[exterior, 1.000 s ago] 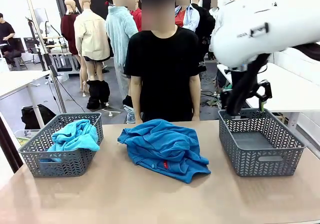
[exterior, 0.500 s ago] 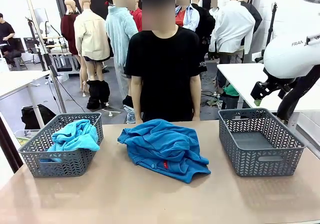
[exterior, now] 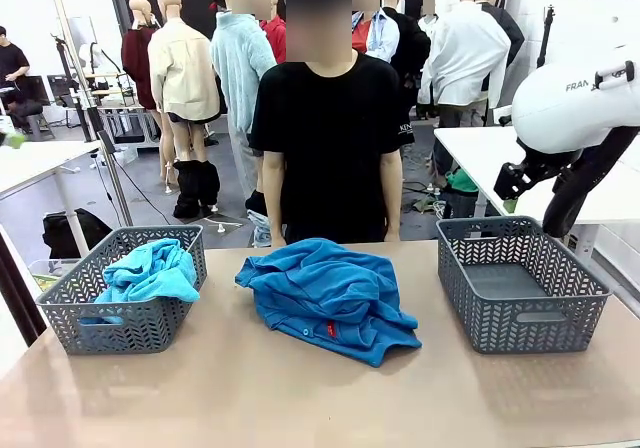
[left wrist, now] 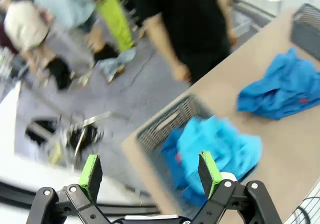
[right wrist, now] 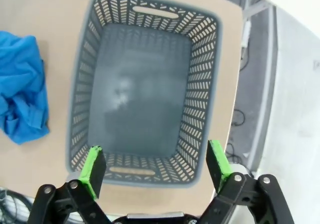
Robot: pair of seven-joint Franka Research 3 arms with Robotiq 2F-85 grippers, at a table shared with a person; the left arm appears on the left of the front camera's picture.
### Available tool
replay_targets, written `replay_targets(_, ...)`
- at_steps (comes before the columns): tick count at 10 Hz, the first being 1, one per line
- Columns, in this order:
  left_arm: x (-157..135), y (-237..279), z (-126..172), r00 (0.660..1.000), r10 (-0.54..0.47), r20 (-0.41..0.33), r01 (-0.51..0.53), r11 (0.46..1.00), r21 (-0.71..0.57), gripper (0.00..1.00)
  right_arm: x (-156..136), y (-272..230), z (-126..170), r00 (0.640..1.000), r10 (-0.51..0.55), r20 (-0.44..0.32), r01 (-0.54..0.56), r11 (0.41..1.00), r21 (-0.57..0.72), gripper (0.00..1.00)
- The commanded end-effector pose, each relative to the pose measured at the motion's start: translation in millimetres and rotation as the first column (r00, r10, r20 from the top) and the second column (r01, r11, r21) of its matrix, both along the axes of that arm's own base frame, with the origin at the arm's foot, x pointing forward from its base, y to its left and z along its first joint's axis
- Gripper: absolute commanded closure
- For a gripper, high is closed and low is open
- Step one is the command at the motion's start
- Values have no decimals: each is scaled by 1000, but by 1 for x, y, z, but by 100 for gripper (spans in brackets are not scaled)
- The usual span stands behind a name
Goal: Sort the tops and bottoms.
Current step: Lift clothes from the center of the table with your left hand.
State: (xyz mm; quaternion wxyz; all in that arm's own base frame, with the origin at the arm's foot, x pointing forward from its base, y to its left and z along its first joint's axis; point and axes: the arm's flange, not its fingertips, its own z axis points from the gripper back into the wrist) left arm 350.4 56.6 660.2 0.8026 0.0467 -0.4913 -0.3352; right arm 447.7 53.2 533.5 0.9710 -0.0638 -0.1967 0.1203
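A heap of royal blue tops [exterior: 330, 293] lies mid-table, with a small red tag [exterior: 331, 329] near its front. A turquoise top [exterior: 150, 273] fills the left grey basket [exterior: 70, 313]. Any bottoms are hidden; I cannot tell them apart in the heap. High up and out to the left of the left basket [left wrist: 165, 124] and its turquoise top [left wrist: 220, 151], my left gripper [left wrist: 150, 170] is open and holds nothing. My right gripper [right wrist: 155, 161] is open and bare above the right basket [right wrist: 205, 84], which holds nothing. The blue heap [right wrist: 20, 84] lies off to one side of that basket.
A person in a black shirt [exterior: 325, 128] stands at the far edge behind the heap, arms hanging. My white right arm [exterior: 575, 103] is raised at the upper right, above the right basket [exterior: 520, 318]. Bare tabletop [exterior: 250, 398] runs along the near edge.
My right arm has lifted from just behind the right basket and swung up and to the right. The garments, baskets and person have not moved.
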Motion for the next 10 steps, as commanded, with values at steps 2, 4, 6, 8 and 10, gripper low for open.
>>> replay_targets(2,26,-108,-7,959,-284,-14,284,959,23,0,5,-1,2,1000,-23,-6,22,1000,-17,0)
replay_targets(4,34,-163,-35,909,-401,-113,407,913,38,0,5,-1,2,1000,-23,-6,22,1000,-17,0)
replay_targets(6,13,-173,-27,931,-358,-77,362,931,41,0,5,-1,2,1000,-23,-6,22,1000,-17,0)
replay_targets(8,13,-173,-27,931,-358,-77,362,931,41,0,5,-1,2,1000,-23,-6,22,1000,-17,0)
replay_targets(10,18,-189,-59,892,-426,-151,439,897,61,0,5,-1,2,1000,-23,-6,22,1000,-17,0)
